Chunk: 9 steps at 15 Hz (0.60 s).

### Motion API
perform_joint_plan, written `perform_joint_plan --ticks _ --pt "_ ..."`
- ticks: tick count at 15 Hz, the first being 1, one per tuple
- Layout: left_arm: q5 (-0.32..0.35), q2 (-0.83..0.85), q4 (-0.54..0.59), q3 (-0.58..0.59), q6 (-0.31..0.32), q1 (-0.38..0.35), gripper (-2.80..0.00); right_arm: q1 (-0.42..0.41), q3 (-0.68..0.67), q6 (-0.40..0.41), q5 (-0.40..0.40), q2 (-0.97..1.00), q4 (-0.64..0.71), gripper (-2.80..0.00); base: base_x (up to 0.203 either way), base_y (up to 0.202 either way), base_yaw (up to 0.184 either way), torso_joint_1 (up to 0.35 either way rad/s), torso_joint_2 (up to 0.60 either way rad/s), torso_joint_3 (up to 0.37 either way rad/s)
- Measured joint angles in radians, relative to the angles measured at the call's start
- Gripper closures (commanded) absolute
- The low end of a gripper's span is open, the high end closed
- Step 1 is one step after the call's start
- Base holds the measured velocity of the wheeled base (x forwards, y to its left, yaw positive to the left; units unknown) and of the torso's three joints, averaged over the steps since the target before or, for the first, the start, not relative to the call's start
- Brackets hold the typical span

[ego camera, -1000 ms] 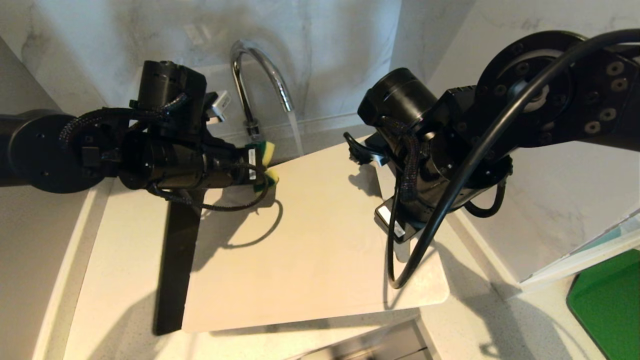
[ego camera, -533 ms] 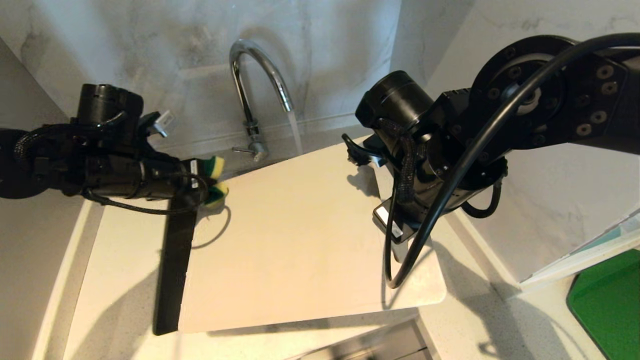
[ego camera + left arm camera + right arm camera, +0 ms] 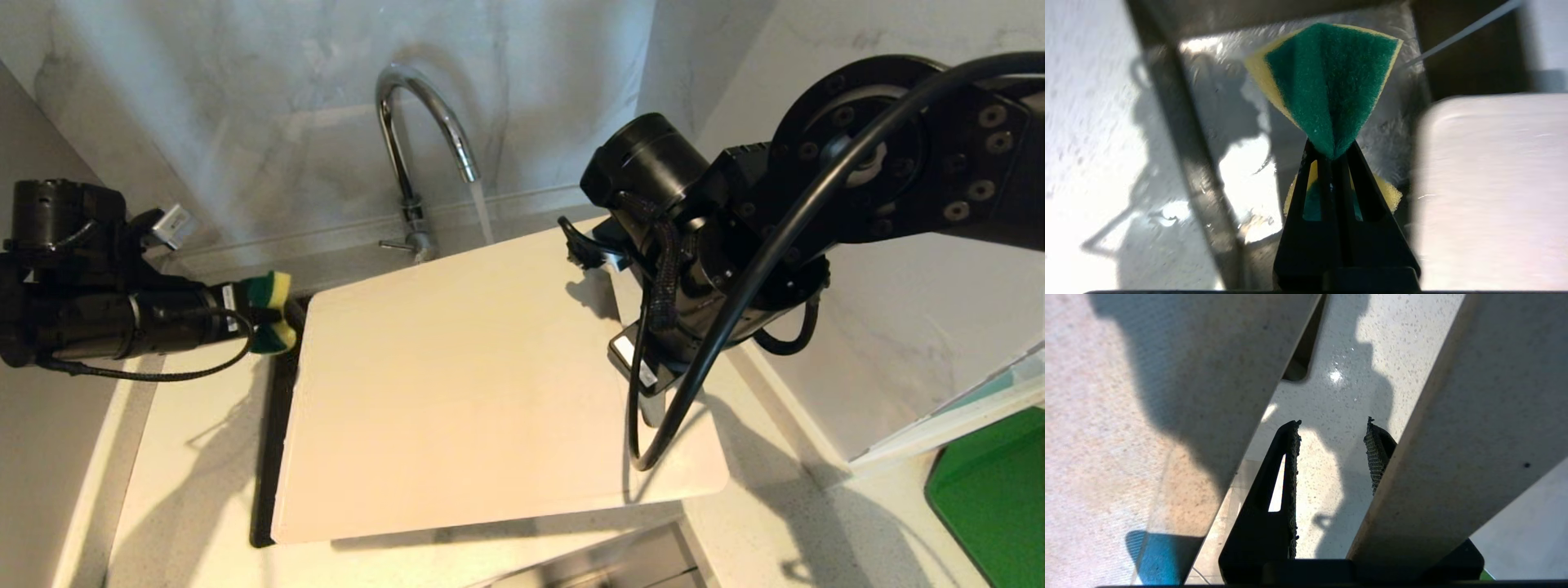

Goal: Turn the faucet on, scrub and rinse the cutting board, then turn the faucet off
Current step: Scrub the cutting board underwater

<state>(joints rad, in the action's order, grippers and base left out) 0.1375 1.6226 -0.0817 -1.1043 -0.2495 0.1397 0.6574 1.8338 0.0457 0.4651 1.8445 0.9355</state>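
Water is running from the faucet (image 3: 424, 122) past the far edge of the cutting board (image 3: 482, 392) into the sink, so I am judging the tap step done and the wash under way. I am gripping a folded green-and-yellow sponge (image 3: 269, 313) tight in my left gripper (image 3: 263, 314), holding it just off the board's left edge, over the dark sink gap (image 3: 282, 425). My right gripper (image 3: 1331, 457) is standing partly open around the board's right edge, steadying the board tilted over the sink. Whether scrubbing is finished I cannot tell; rinsing and turning the lever (image 3: 402, 243) off are still waiting.
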Motion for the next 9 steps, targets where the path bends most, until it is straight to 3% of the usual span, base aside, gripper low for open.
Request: perform_joint_plan --ticks 3,6,7,9 --pt "-0.009 -0.037 0.046 -0.085 -0.001 0.018 0.0 0.0 -0.003 -0.001 -0.001 -0.001 0.001 0.0 0.0 0.0 0.0 0.0 0.0 0.0" --pt "-0.012 -0.079 0.188 -0.249 -0.006 0.025 0.0 0.001 -0.003 -0.002 -0.001 -0.002 0.0 0.0 0.0 0.0 0.0 0.0 0.0 0.0" --pt "-0.015 -0.092 0.25 -0.294 -0.009 0.05 0.0 0.001 -0.003 -0.002 -0.001 -0.002 0.0 0.0 0.0 0.0 0.0 0.0 0.0 0.0" --pt "-0.049 -0.104 0.334 -0.334 -0.028 0.167 0.0 0.001 -0.002 -0.001 -0.001 0.0 0.0 0.0 0.0 0.0 0.0 0.0 0.0 0.0"
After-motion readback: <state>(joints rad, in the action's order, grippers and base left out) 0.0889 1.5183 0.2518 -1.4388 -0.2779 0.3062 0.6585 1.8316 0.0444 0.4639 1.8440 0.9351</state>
